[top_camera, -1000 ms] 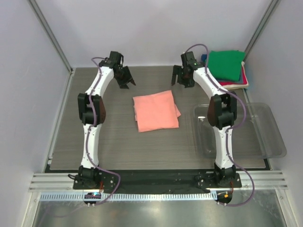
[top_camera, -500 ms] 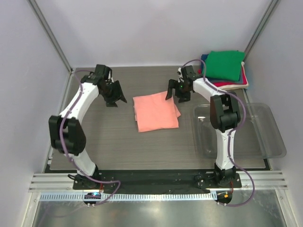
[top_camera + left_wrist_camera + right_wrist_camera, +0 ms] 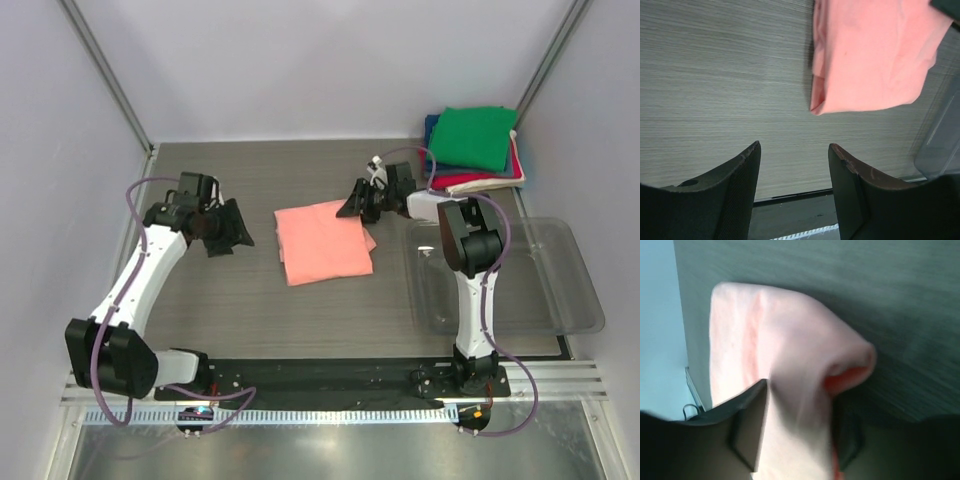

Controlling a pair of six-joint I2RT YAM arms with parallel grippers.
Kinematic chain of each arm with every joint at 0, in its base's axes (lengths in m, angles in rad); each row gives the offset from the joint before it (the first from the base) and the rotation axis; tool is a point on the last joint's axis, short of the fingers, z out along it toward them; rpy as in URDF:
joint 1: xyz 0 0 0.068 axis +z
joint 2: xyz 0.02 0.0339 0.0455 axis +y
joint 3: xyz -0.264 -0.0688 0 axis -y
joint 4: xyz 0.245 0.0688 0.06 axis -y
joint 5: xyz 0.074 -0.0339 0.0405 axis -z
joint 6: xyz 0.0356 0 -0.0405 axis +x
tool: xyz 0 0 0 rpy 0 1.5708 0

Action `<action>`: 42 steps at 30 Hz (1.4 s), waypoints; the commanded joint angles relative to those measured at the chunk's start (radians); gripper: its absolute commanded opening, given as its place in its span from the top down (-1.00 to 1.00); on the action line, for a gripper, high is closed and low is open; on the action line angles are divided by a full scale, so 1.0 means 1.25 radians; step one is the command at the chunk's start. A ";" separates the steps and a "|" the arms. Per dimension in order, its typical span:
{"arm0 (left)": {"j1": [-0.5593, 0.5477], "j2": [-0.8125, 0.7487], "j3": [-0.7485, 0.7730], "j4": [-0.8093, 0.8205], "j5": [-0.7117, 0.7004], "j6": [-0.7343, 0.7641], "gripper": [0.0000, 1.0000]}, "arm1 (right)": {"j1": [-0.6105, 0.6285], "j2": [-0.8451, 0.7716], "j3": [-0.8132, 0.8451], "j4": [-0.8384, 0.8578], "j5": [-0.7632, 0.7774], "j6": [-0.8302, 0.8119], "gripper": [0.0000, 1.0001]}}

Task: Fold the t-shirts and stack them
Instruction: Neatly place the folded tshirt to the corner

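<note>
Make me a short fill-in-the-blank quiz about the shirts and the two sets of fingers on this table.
1. The top shirt of the stack in the far right corner is ____.
2. The right fingers have between them a corner of the lone shirt, which is ____.
3. The left fingers stand ____, with nothing between them.
Missing words: green; pink; open.
</note>
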 commanded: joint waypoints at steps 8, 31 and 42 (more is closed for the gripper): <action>0.000 -0.075 -0.045 -0.002 -0.033 0.031 -0.14 | 0.041 0.035 -0.131 0.091 -0.102 0.085 0.98; 0.000 -0.384 -0.241 0.087 -0.168 0.060 -0.16 | -0.119 -0.090 0.571 -0.595 0.244 -0.348 0.98; 0.000 -0.368 -0.245 0.089 -0.169 0.055 -0.16 | -0.201 -0.117 0.803 -0.662 0.266 -0.425 0.98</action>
